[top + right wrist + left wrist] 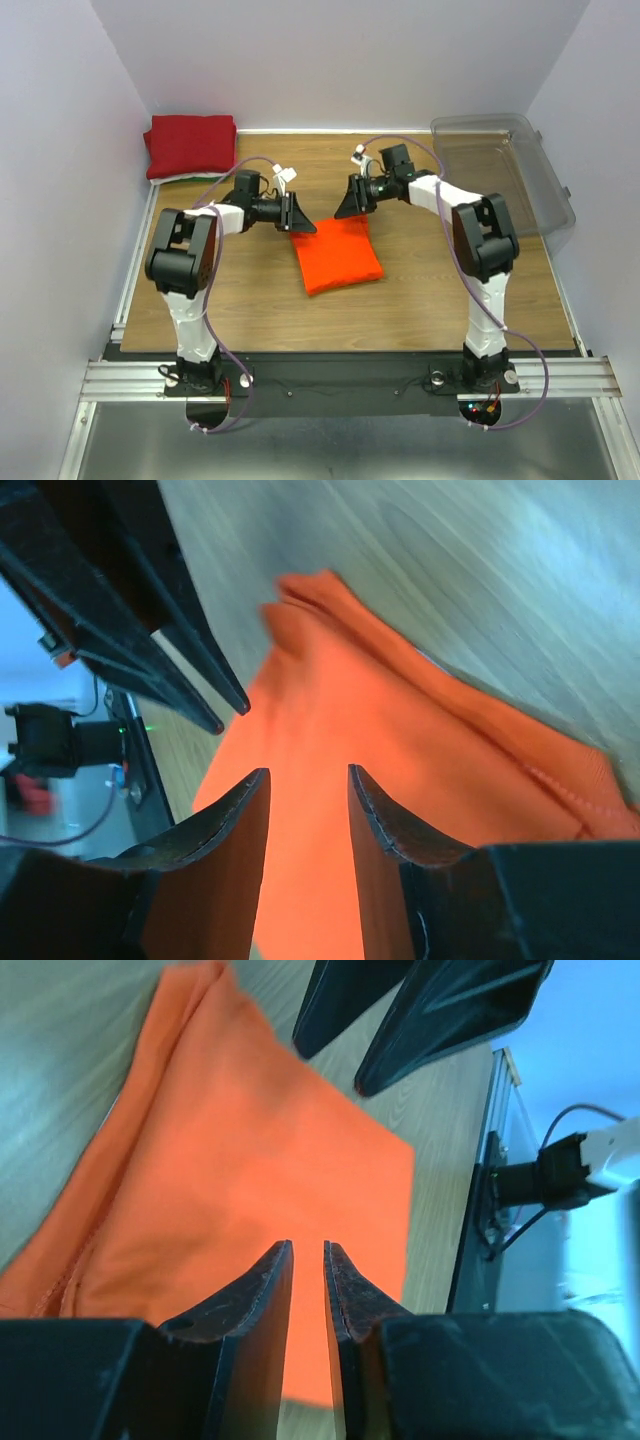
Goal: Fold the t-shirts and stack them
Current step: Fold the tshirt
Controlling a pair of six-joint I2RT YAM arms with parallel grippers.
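A bright orange t-shirt (336,253) lies folded in a rectangle at the table's middle. It also shows in the left wrist view (250,1150) and the right wrist view (400,740). My left gripper (300,216) hovers over its far left corner, jaws a narrow gap apart and empty (308,1247). My right gripper (352,201) hovers over its far right corner, open and empty (308,770). A dark red t-shirt (190,144) lies folded at the back left on thin white and green edges (180,179).
A clear plastic bin (505,180) stands at the back right by the wall. Bare wooden table (440,290) lies around the orange shirt. A metal rail (130,270) runs along the left table edge.
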